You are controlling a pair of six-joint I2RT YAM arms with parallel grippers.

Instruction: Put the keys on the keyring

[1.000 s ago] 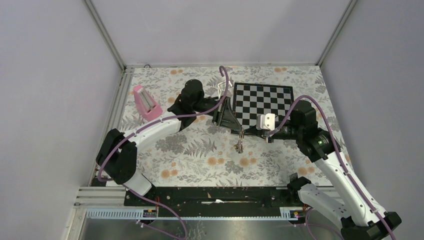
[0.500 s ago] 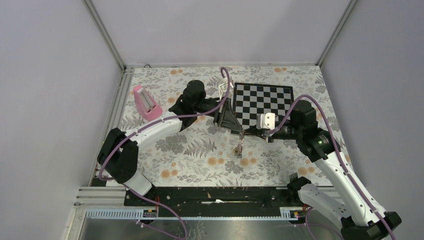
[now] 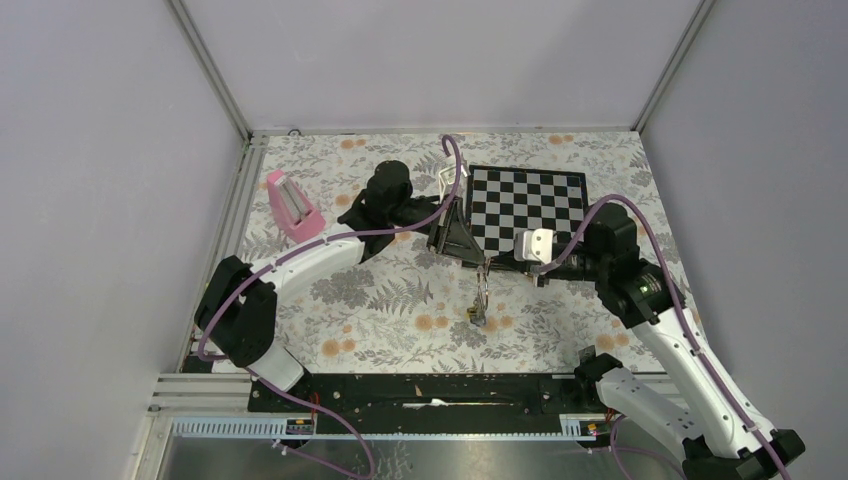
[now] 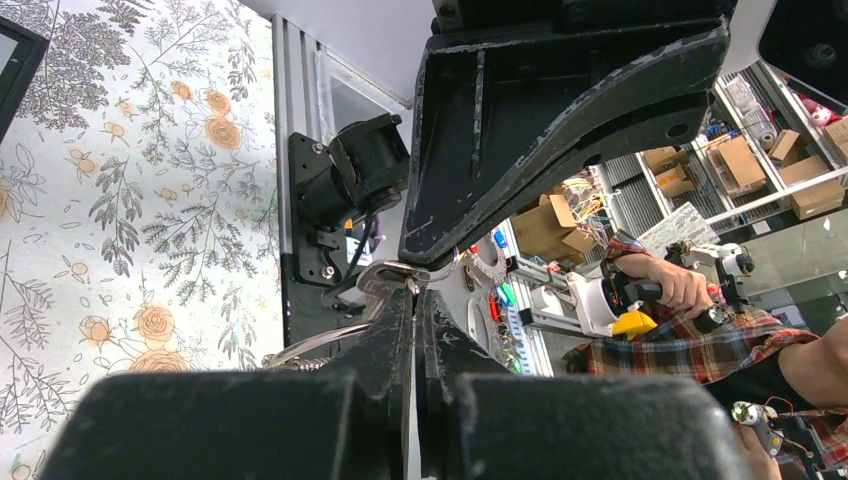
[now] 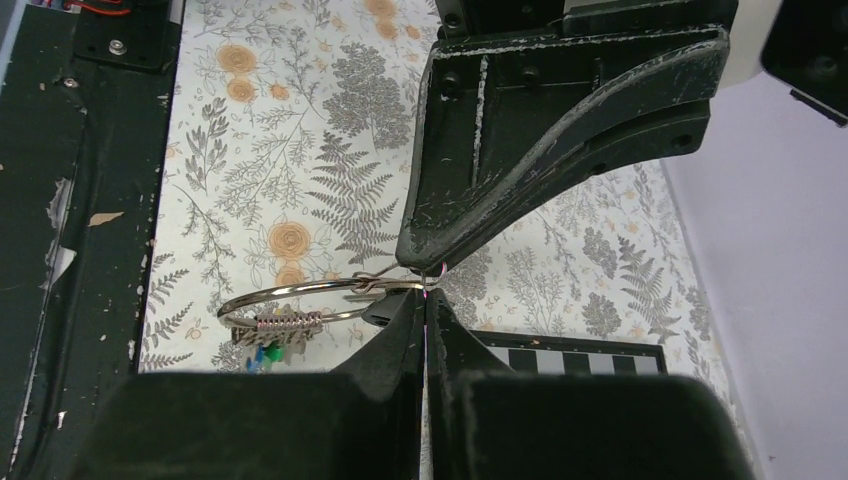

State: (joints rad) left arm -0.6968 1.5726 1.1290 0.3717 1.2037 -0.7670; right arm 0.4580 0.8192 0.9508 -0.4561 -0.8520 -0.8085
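**A:** Fingers [image 5: 395,350] of the right gripper [image 5: 425,293]: how do they stand?

**B:** Pressed together at the tips, pinching the thin wire of the keyring [image 5: 300,300]. In that wrist view the ring runs out leftward from the pinch. It carries a tight wire coil [image 5: 276,323], with green and blue tags [image 5: 262,353] below the coil.

**A:** And the left gripper [image 4: 413,287]?

**B:** Closed as well, its tips nipping a small wire loop of the same bunch. The two grippers meet nose to nose above the floral tablecloth [image 3: 400,310].

**A:** Where does the bunch sit?

**B:** From overhead it hangs down from the joined tips. I cannot tell whether its lower end reaches the cloth. Small pieces cluster at that end, too small to tell the keys from tags.

**A:** Farther back?

**B:** A chessboard [image 3: 540,195] lies just behind the grippers. A pink object [image 3: 293,206] stands near the far left edge of the cloth.
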